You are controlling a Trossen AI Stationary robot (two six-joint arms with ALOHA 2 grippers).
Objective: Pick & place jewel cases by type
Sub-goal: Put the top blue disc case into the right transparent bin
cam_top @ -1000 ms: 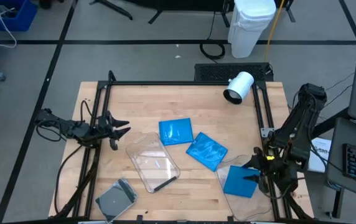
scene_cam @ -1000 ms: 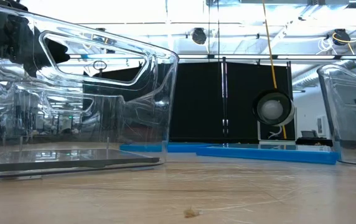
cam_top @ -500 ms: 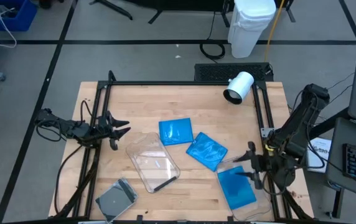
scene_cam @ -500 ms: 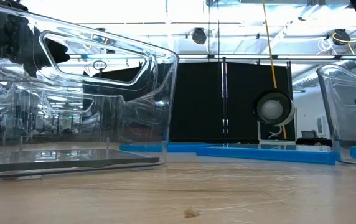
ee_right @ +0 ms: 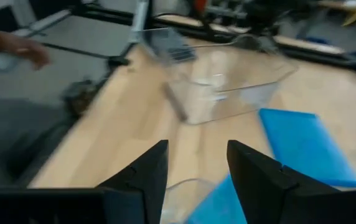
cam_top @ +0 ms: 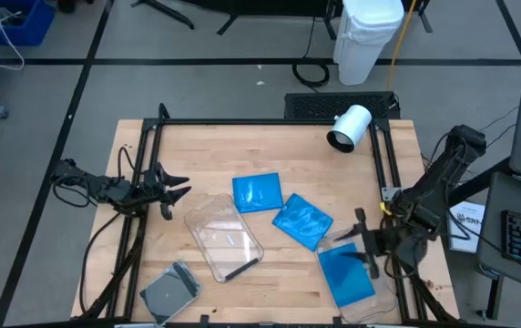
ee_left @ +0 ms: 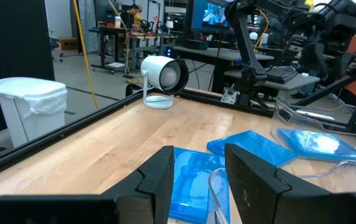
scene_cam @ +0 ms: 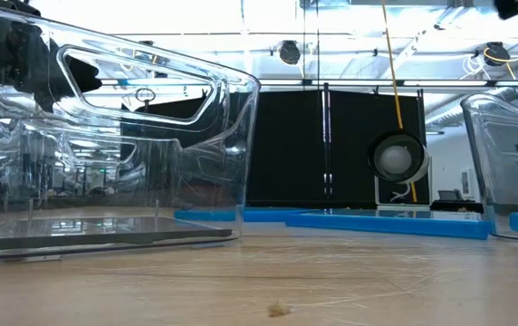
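Wooden table [cam_top: 242, 150]: white lamp [cam_top: 350, 127], two clear tubs [cam_top: 225, 239], right hand [cam_top: 367, 248] spread, perhaps empty.

Whole tabletop [cam_top: 242, 155] seen straight down from overhead, level view set low at the near edge facing the room, wrist views looking inward across it, blue cases [cam_top: 258, 193] shared.

The left gripper [ee_left: 196, 180] has its two dark fingers apart with nothing between them. Past them lie two blue jewel cases [ee_left: 193, 180] [ee_left: 256, 146] on the wooden table [ee_left: 103, 149]; a third blue case [ee_left: 318, 142] sits in a clear tub [ee_left: 302, 115] at three o'clock. A white lamp [ee_left: 162, 78] stands at twelve o'clock
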